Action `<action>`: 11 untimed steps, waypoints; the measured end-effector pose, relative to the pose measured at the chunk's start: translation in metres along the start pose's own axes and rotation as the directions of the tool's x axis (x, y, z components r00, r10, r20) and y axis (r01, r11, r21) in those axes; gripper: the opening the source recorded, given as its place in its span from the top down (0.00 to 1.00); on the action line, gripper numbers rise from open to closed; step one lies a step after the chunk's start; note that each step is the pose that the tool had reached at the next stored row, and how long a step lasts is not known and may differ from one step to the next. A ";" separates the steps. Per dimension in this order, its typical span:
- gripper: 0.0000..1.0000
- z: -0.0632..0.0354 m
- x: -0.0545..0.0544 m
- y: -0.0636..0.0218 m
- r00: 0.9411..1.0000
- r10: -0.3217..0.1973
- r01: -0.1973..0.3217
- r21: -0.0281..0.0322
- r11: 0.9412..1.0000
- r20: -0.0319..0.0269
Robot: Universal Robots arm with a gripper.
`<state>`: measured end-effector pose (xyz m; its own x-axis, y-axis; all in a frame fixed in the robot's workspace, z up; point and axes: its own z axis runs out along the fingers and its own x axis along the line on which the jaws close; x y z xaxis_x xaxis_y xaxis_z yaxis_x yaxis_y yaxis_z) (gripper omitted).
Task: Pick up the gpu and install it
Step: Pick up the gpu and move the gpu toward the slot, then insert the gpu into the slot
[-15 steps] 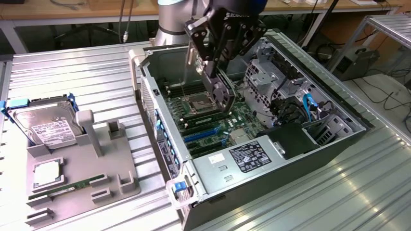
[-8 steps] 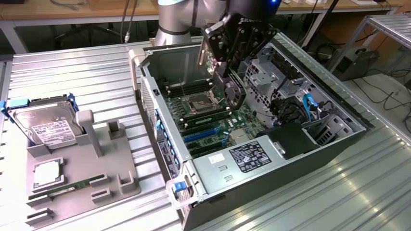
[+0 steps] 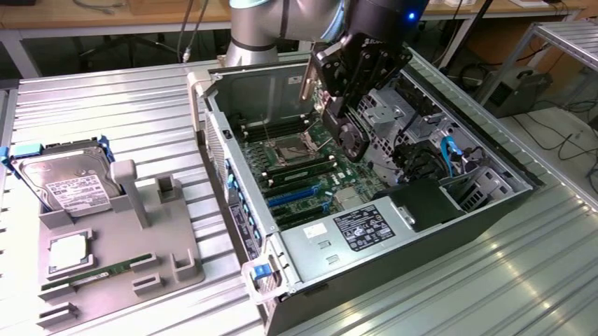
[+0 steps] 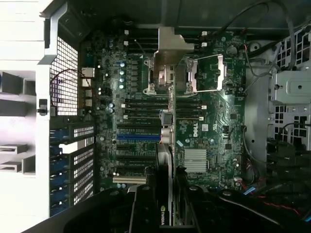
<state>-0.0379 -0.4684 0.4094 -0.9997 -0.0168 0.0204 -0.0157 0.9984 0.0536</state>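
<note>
Exterior view: the black two-fingered gripper (image 3: 344, 105) on the grey robot arm hangs inside the open dark computer case (image 3: 486, 210). Its fingers are clamped narrowly on the gpu (image 3: 349, 140), a slim black expansion card with a round fan shroud on one face. The card stands on edge between the fingers and reaches down past them toward the green motherboard (image 3: 299, 168). I cannot tell whether its lower edge touches the board. The bare silver processor socket (image 3: 285, 150) lies just beside the card's lower end. The blue expansion slot is a little farther from the fingers.

In the wrist view the gripper (image 4: 167, 194) shows one black finger (image 4: 143, 204) on each side of the gpu (image 4: 164, 160). The card is seen edge-on, and its silver metal end bracket (image 4: 170, 46) is at the end farthest from the fingers. A blue slot (image 4: 138, 137) lies beside the card's edge.

Well apart from the fingers, outside the case, a silver hard drive with a white label (image 3: 66, 178) stands in a grey fixture (image 3: 122, 245).
</note>
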 end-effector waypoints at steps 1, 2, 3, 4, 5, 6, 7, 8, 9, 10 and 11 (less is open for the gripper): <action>0.74 0.0000 0.000 0.0000 1.000 0.000 0.000 0.000 1.000 0.000; 0.74 0.0000 0.000 0.0000 1.000 0.000 0.000 0.000 1.000 0.000; 0.74 0.0000 0.000 0.0000 1.000 0.000 0.000 0.000 1.000 0.000; 0.74 0.0000 0.000 0.0000 1.000 0.000 0.000 0.000 1.000 0.000; 0.74 0.0000 0.000 0.0000 1.000 0.000 0.000 0.000 1.000 0.000; 0.74 0.0000 0.000 0.0000 1.000 0.000 0.000 0.000 1.000 0.000; 0.74 0.0000 0.000 0.0000 1.000 0.000 0.000 0.000 1.000 0.000; 0.74 0.0000 0.000 0.0000 1.000 0.000 0.000 0.000 1.000 0.000; 0.74 0.0000 0.000 0.0000 1.000 0.000 0.000 0.000 1.000 0.000; 0.74 0.0000 0.000 0.0000 1.000 0.000 0.000 0.000 1.000 0.000; 0.74 0.0000 0.000 0.0000 1.000 0.000 0.000 0.000 1.000 0.000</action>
<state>-0.0376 -0.4685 0.4093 -0.9996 -0.0168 0.0207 -0.0157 0.9984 0.0537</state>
